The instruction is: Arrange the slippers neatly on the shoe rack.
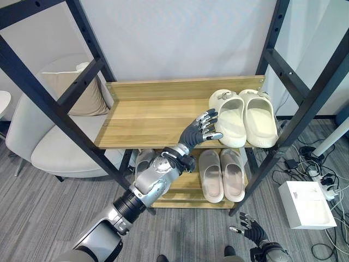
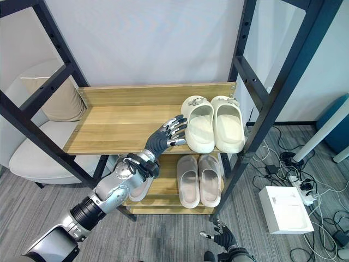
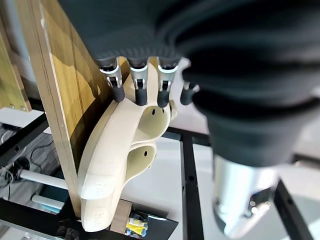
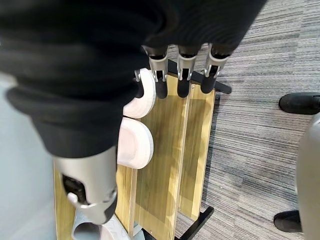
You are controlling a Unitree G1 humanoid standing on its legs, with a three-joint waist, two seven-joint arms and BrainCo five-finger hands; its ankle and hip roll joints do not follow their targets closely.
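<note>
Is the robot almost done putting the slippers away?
Nearly. The cream slippers sit paired on the top shelf, and the beige pair below. The open left hand holds nothing beside the cream pair. A grey slipper behind the arm may need straightening.

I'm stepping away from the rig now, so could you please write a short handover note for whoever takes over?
Left hand: open, fingers relaxed, raised at the upper shelf beside the cream slippers, holding nothing.
Right hand: open, idle, hanging in front of the rack.
Done: the cream slippers sit side by side on the right of the upper shelf; a beige pair sits together on the lower shelf.
Left: a grey slipper on the lower shelf is partly hidden behind the left arm; check its placement.
</note>
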